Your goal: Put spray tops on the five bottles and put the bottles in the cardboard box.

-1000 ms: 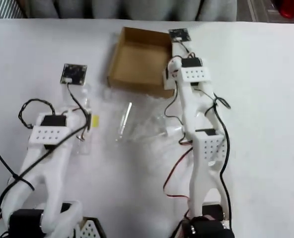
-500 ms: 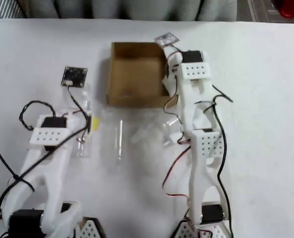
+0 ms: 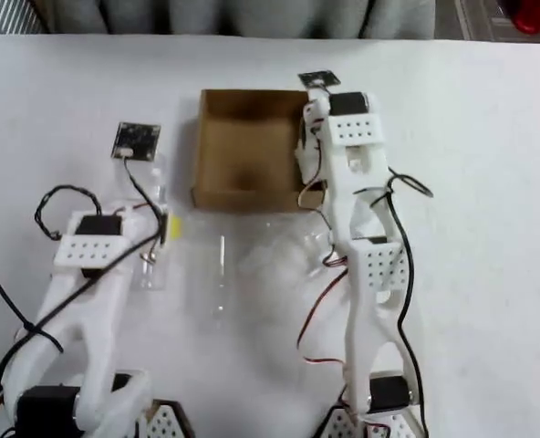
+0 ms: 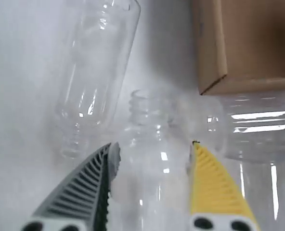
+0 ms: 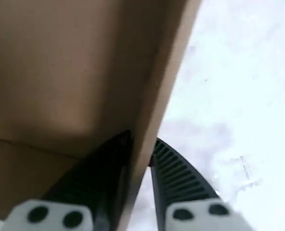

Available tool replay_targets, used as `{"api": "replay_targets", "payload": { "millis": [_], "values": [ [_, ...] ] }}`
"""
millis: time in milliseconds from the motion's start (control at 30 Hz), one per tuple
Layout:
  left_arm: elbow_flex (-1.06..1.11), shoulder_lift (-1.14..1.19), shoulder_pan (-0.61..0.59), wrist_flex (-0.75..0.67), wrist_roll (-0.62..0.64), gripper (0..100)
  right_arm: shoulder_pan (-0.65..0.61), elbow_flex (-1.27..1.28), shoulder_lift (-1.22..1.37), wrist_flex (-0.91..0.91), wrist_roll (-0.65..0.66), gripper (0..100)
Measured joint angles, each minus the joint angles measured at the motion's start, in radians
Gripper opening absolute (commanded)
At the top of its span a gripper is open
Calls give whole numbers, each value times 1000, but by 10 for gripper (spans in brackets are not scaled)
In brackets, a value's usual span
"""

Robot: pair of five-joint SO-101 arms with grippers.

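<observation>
Cardboard is what your right gripper point(image 5: 141, 159) has hold of. Its two black fingers point(image 5: 181, 183) are drawn almost together on one side wall of the cardboard box point(image 5: 60, 77). One finger is inside the box and the other is outside it, over the white table point(image 5: 239, 72). The wall stands upright between them and runs on ahead past the fingertips. On the inner finger's side you see the brown inside of the box.

Your left gripper point(image 4: 153, 146) is part-way open around a clear held bottle point(image 4: 154, 120). The grey finger point(image 4: 84, 187) sits against one side of it and the yellow finger point(image 4: 212, 183) against the other. The bottle's open threaded neck points ahead, beyond the fingertips. I cannot tell how firmly the pads press.

Ahead of the grey finger, a second bottle point(image 4: 97, 67) lies slanted on the table, its near end just beside that fingertip. On the yellow finger's side, a third bottle point(image 4: 251, 130) lies just beside the held one, between the yellow fingertip and a corner of the box. That corner is a little ahead of the left gripper, off to the yellow side.

From the high view, the box lies open-topped, farther out than the left gripper, with the right gripper at the wall on its own arm's side. More clear plastic lies on the table between the two arms, just on the arms' side of the box.
</observation>
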Motion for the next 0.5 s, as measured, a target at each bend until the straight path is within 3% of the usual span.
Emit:
{"api": "replay_targets", "payload": {
  "millis": [500],
  "values": [
    [0, 0, 0, 0, 0, 24, -5, 41, 0, 5, 14, 16]
  ]
}}
